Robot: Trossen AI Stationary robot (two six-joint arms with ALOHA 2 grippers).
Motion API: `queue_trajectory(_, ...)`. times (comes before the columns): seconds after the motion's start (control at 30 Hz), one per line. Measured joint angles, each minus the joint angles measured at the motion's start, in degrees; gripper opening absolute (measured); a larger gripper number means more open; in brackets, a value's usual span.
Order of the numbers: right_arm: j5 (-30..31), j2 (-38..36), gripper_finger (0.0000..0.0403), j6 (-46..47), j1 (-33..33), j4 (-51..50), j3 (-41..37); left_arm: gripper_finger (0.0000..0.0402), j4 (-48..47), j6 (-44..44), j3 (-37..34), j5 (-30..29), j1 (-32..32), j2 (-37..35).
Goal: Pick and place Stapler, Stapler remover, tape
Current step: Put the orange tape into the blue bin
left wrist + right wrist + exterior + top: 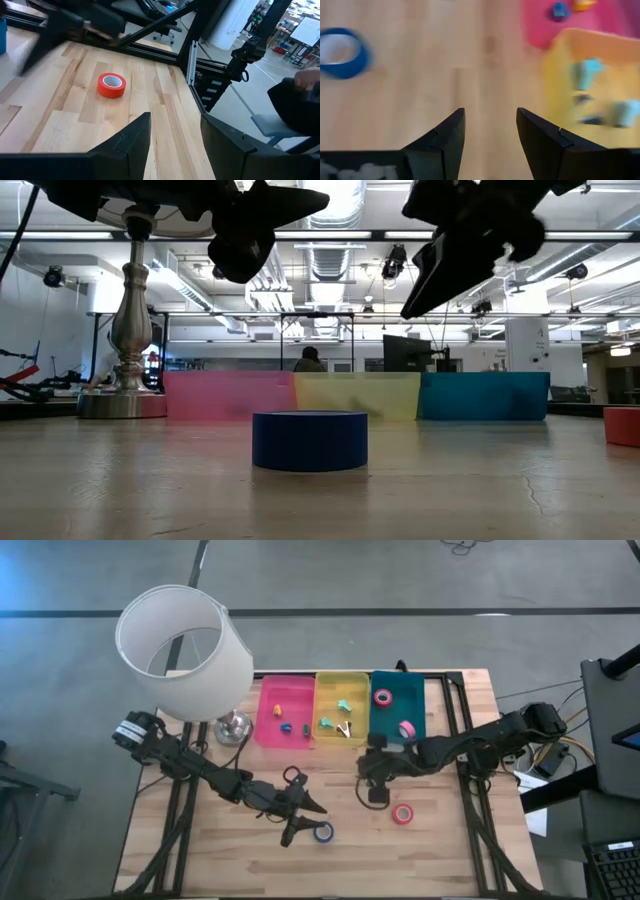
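Observation:
A dark blue tape roll (323, 832) lies flat on the wooden table, just past my left gripper (305, 822), which hovers open and empty above the table. The low view shows the same blue roll (310, 440) in front. A red tape roll (402, 813) lies flat toward the right, also in the left wrist view (111, 85). My right gripper (372, 788) hangs open and empty between the bins and the red roll, slanting down. Two pink tape rolls (383, 697) (406, 729) lie in the teal bin (420, 700). Whether the small coloured pieces in the other bins are staplers or stapler removers, I cannot tell.
A pink bin (268, 705) and a yellow bin (330, 685) stand beside the teal one along the far side, each with small coloured pieces. A lamp with a white shade (185, 645) stands at the far left. Bare wood lies along the near edge.

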Motion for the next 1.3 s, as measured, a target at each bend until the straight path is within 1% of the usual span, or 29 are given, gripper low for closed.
queue_trajectory(0.17, -6.2, 0.0, 0.0167, 4.7, 2.2, -0.3, 0.0, 0.0177, 0.0, 0.0, 0.0, 0.0, 0.0, 0.0)
queue_trajectory(0.33, -9.0, 0.0, 0.0167, 9.5, 5.5, -3.1, -0.6, 0.0177, 0.0, 0.0, 0.0, 0.0, 0.0, 0.0)
queue_trajectory(0.47, -9.0, 0.0, 0.0172, 15.4, 8.2, -9.1, -0.7, 0.0177, -0.6, 0.0, 0.0, 0.0, 0.0, 0.0)
queue_trajectory(0.6, -9.0, 0.0, 0.0173, 25.8, 10.9, -15.3, -0.9, 0.0177, -1.7, 0.0, 0.0, 0.0, 0.0, 0.0)
queue_trajectory(0.83, -8.6, 0.0, 0.0169, 41.8, 15.4, -21.3, -2.3, 0.0177, -2.7, 0.0, 0.0, 0.0, 0.0, 0.0)
queue_trajectory(0.9, -8.6, 0.0, 0.0169, 43.7, 16.8, -21.6, -2.6, 0.0177, -2.7, 0.1, 0.0, 0.0, -0.1, 0.0)
queue_trajectory(1.07, -7.1, 0.0, 0.0167, 43.1, 19.7, -21.5, -2.7, 0.0177, -2.6, 0.4, 0.0, 0.0, -0.1, 0.0)
queue_trajectory(1.17, -5.9, 0.0, 0.0167, 45.3, 21.2, -21.4, -3.0, 0.0177, -2.5, 0.9, 0.0, 0.0, -0.1, 0.0)
queue_trajectory(1.3, -5.8, 0.0, 0.0167, 48.8, 22.3, -21.4, -4.0, 0.0177, -2.5, 1.5, 0.0, 0.0, 0.0, 0.0)
